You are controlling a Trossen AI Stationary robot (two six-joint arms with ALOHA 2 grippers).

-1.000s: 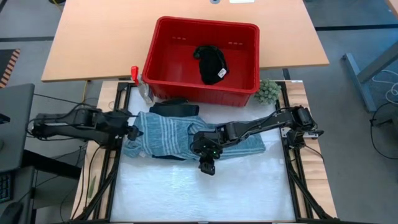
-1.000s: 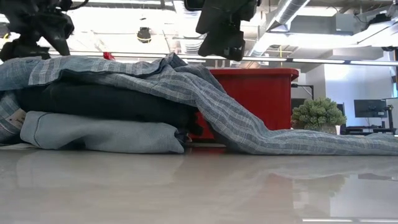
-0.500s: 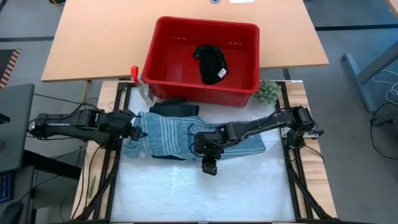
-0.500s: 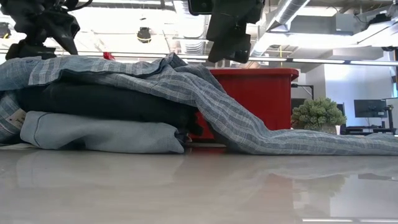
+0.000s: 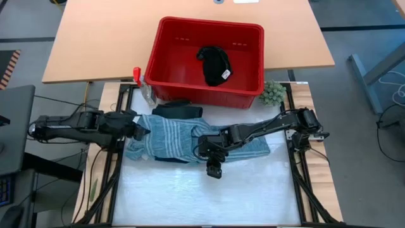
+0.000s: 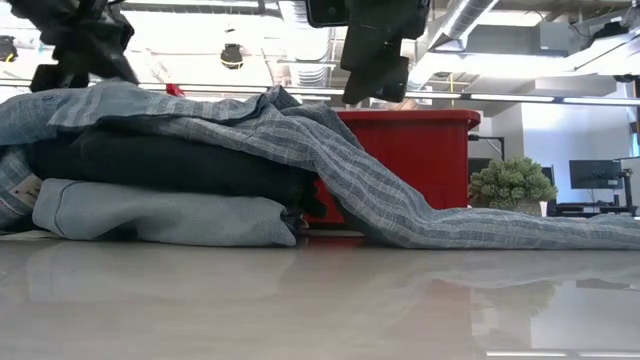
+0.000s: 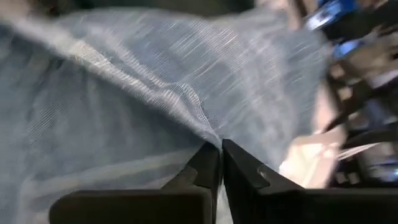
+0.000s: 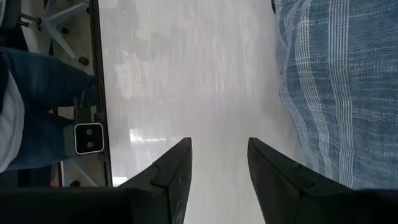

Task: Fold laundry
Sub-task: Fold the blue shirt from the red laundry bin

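The left gripper [image 5: 140, 131] is found at the left edge of the grey-blue striped garment [image 5: 174, 136], its fingers [image 7: 208, 169] now clenched on a raised pinch of that cloth; a second earlier they stood apart just off the same edge. In the low view the striped cloth under this gripper has been drawn up slightly compared with the earlier frame. The striped garment is draped over a dark navy garment [image 6: 170, 165] and a light blue garment [image 6: 160, 215] stacked on the white table [image 5: 202, 196], with its right part trailing flat onto the tabletop. Behind the pile, a black garment [image 5: 215, 65] with a white tag lies in the red basket [image 5: 253, 35]. The right gripper [image 5: 214, 168] is held above bare table at the front edge of the striped garment, released and empty, and has been shifted a little to the right since the earlier frame.
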